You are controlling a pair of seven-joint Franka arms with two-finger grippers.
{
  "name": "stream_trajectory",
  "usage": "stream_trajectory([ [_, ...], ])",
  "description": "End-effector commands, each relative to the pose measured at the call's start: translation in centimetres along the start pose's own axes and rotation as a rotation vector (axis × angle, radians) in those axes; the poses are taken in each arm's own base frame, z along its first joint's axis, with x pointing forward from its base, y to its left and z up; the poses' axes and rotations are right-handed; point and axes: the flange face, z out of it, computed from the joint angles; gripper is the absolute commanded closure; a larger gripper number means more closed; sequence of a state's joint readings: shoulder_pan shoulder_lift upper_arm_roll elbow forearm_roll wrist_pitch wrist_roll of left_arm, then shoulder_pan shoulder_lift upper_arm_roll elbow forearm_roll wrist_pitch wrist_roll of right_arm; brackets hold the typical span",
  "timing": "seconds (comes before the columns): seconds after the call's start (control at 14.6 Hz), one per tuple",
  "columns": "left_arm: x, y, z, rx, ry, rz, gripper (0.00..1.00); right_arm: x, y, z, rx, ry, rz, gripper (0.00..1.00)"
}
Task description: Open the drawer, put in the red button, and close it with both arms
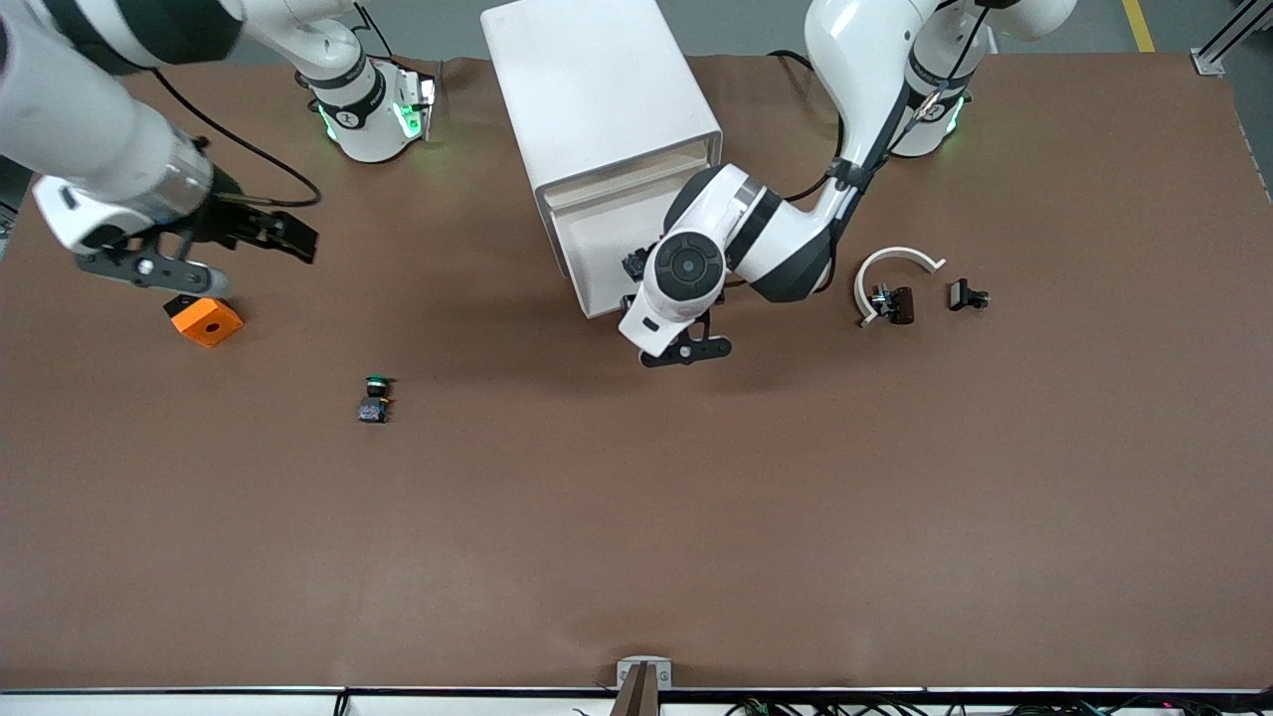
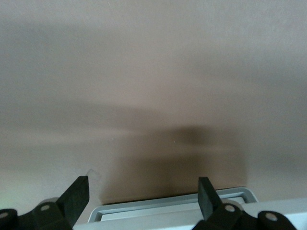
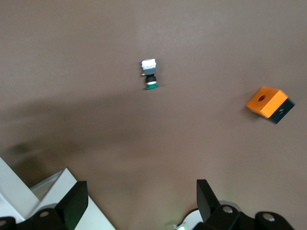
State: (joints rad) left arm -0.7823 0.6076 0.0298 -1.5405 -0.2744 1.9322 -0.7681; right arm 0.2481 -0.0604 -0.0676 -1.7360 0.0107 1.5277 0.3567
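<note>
Left gripper (image 1: 636, 283), jaws spread, moves by the front of the open drawer (image 1: 602, 254), empty; right gripper (image 1: 298, 239) moves too, jaws spread.

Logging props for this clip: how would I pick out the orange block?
Start at the white cabinet and go toward the right arm's end of the table. The orange block lies just below the right gripper in the front view. It is the only orange thing, with a dark hole in its top.
</note>
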Motion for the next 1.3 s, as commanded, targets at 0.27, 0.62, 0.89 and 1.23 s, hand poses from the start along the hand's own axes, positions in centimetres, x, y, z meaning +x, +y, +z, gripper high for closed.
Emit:
stream_trajectory([
  [0.27, -4.5, 1.0, 1.1, 0.002, -0.032, 0.062, 0.0, -0.9, 5.6, -1.0, 0.019, 0.041, -0.029, 0.0],
  [0.62, -7.6, 2.7, 2.3, -0.025, -0.102, 0.09, 0.0, -4.1, 7.8, 0.6, 0.042, 0.113, -0.051, 0.0],
  [0.89, -9.9, 3.7, 3.4, -0.035, -0.16, 0.107, 0.0, -4.5, 9.5, 0.0, 0.045, 0.124, -0.071, 0.0],
  [1.23, -10.5, 3.8, 4.1, -0.026, -0.175, 0.112, 0.0, -4.1, 10.6, -1.7, 0.052, 0.154, -0.035, 0.0],
])
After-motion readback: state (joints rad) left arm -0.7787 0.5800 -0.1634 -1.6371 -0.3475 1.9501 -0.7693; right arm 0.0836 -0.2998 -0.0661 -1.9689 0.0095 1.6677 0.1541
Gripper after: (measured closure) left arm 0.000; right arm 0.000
